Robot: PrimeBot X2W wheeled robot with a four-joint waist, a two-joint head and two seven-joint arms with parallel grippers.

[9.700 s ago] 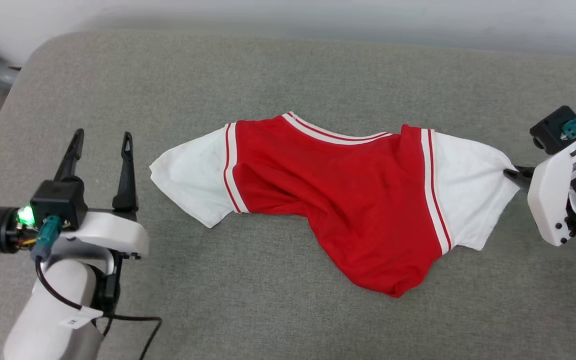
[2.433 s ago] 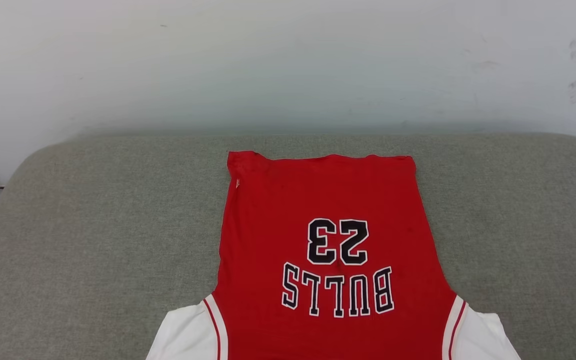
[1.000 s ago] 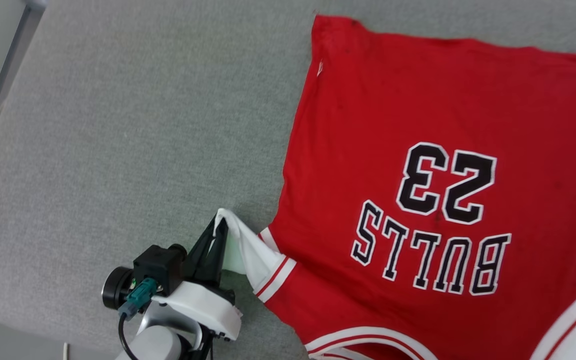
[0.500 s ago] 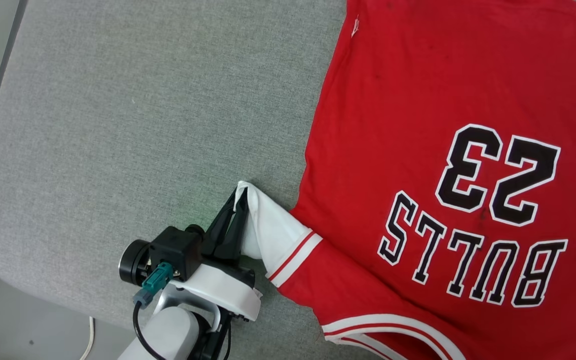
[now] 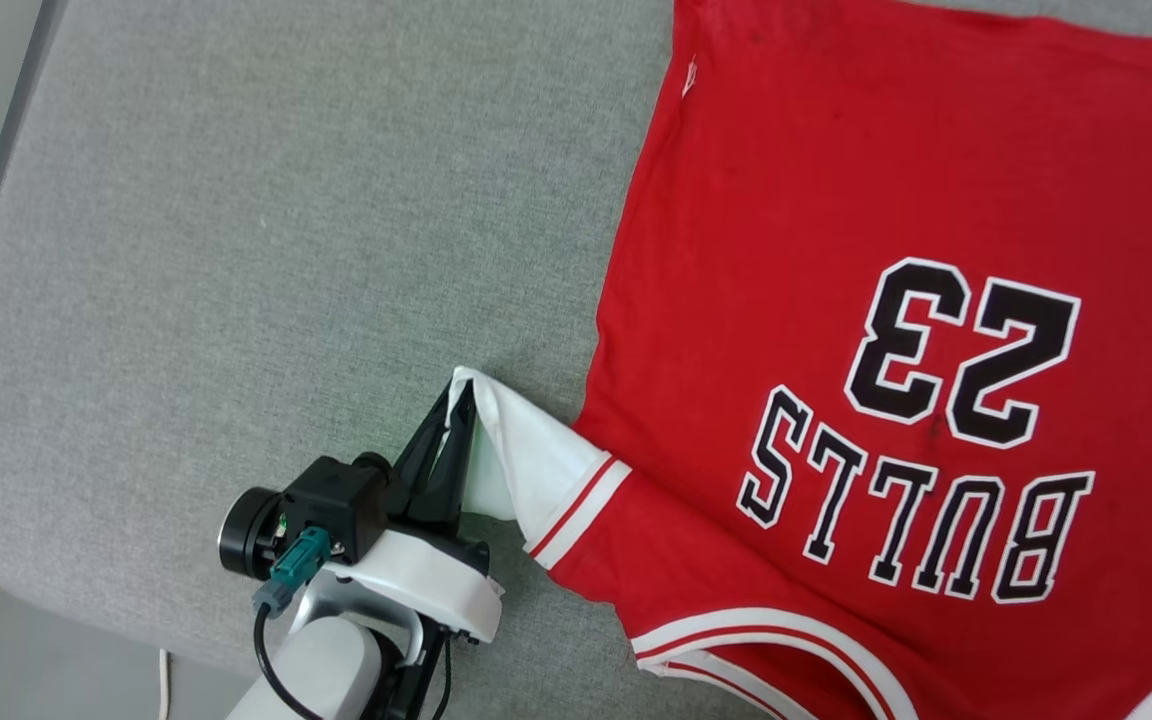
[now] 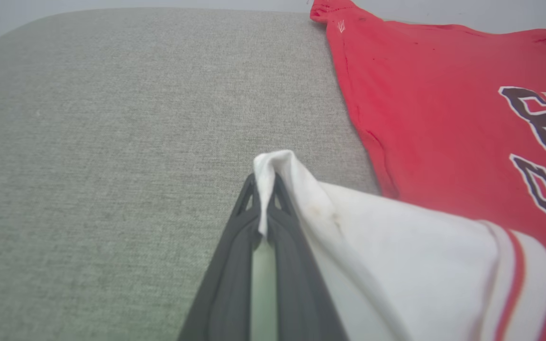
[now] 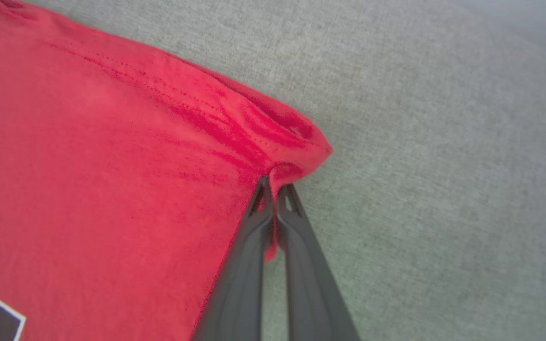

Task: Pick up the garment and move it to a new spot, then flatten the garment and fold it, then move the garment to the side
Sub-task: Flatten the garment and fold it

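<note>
White-shelled arm, dark two-finger ends
On the left gripper (image 5: 456,400), long black tapering fingers (image 5: 424,455) with triangular cut-outs near the tips; white moulded wrist shell (image 5: 426,590); black camera block (image 5: 331,505) with round lens barrel (image 5: 241,532); teal plug (image 5: 288,580); black cable (image 5: 264,650); pale grey forearm (image 5: 321,672). The right gripper (image 7: 273,187) has matching dark grey fingers.

I have the garment (image 5: 836,250) lying flat on the bench (image 5: 236,250). It takes up the right part of my head view, with bare bench to its left. Its lettering (image 5: 916,500) faces up and reads upside down from my side, the 2 digits farther from me than the word. The left hand (image 5: 456,400) is at the garment's near left, with the sleeve (image 5: 526,460) tip pinched between its fingers and lifted off the bench. The right hand (image 7: 275,189) pinches the far hem corner (image 7: 301,137), garment on one side of it, bench on the other.
</note>
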